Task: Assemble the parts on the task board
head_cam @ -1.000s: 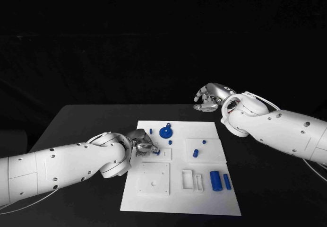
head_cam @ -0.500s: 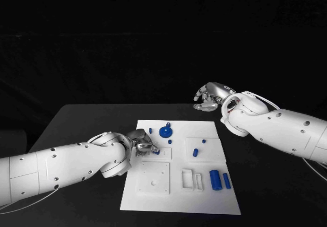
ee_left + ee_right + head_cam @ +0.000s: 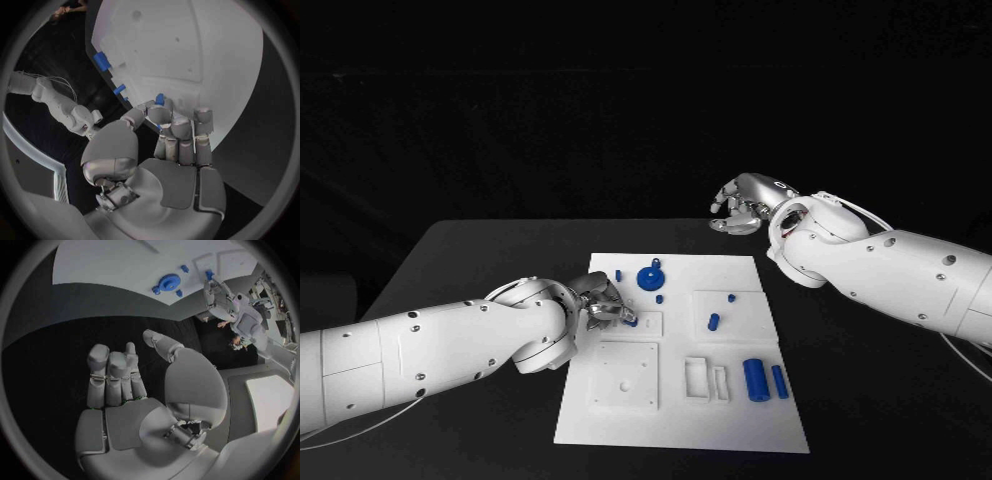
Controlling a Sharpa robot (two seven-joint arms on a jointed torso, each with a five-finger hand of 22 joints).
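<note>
Silver left robot hand (image 3: 604,303) low at the task board's (image 3: 733,425) left edge, fingertips (image 3: 160,114) pinching a small blue part (image 3: 160,99). Just beyond: blue gear (image 3: 651,277) and small pegs (image 3: 714,322). Right robot hand (image 3: 744,207) raised past the board's far edge over the black counter (image 3: 488,255), fingers curled in, holding nothing.

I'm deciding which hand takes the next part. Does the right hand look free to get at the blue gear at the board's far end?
Probably yes. The right hand hangs over bare table beyond the task board, holding nothing, and nothing stands between it and the blue gear. The left hand works beside the gear, so their paths might crowd.
</note>
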